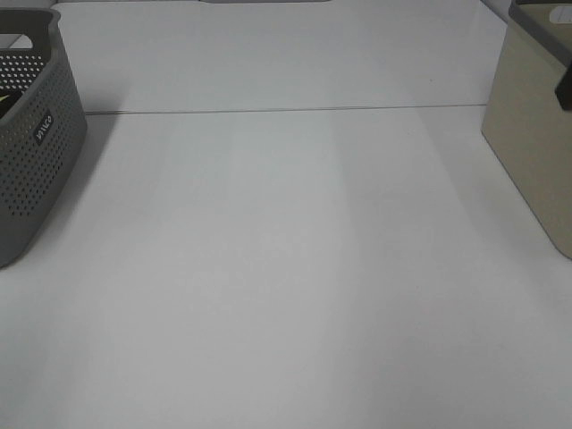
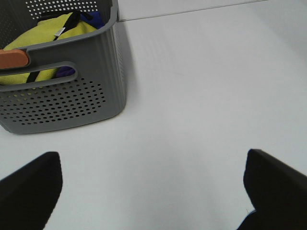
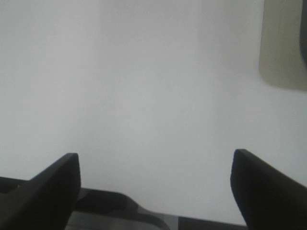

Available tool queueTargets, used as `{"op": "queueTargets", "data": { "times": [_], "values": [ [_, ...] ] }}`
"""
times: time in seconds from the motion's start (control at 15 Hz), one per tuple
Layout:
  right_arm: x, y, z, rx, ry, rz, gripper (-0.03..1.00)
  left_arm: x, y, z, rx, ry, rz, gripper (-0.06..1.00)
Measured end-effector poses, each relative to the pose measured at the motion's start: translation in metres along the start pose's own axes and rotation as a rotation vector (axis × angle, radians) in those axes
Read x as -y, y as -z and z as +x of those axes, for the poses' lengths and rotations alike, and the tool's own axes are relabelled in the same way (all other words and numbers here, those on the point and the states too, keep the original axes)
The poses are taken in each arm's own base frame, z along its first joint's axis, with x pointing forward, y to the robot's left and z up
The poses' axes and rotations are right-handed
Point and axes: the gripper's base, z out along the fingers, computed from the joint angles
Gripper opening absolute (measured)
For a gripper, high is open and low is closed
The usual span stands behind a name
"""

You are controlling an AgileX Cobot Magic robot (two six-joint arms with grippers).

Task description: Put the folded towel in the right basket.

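Observation:
A grey perforated basket stands at the table's left edge; the left wrist view shows its wall. Inside it lies a yellow towel-like cloth on top of a blue-purple cloth. A beige basket stands at the right edge and also shows in the right wrist view. No towel lies on the table. My left gripper is open and empty, a little way back from the grey basket. My right gripper is open and empty over bare table, apart from the beige basket. Only a bit of my right gripper shows in the exterior view.
An orange piece sits on the grey basket's rim by the handle slot. A thin seam crosses the white table at the back. The beige basket's inside is hidden.

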Motion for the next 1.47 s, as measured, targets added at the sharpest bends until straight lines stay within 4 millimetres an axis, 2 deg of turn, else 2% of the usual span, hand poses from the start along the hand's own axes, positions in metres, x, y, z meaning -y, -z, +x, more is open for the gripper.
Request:
{"op": "queueTargets", "data": {
  "times": [0.2,0.33,0.4,0.67,0.8,1.13,1.47],
  "values": [
    [-0.001,-0.005,0.070,-0.048,-0.015,0.003,0.80,0.000,0.000,0.000,0.000,0.000,0.000,0.98],
    [-0.002,-0.006,0.112,-0.016,-0.012,0.009,0.80,0.000,0.000,0.000,0.000,0.000,0.000,0.98],
    [-0.002,-0.008,0.147,0.038,-0.007,0.014,0.80,0.000,0.000,0.000,0.000,0.000,0.000,0.98],
    [-0.001,-0.001,0.198,0.210,0.037,0.070,0.80,0.000,0.000,0.000,0.000,0.000,0.000,0.98],
    [-0.002,0.013,0.215,0.384,0.062,0.094,0.80,0.000,0.000,0.000,0.000,0.000,0.000,0.98],
    [-0.007,0.032,0.260,0.709,0.121,0.114,0.80,0.000,0.000,0.000,0.000,0.000,0.000,0.98],
    [-0.007,0.032,0.262,0.723,0.126,0.114,0.80,0.000,0.000,0.000,0.000,0.000,0.000,0.98]
  ]
}}
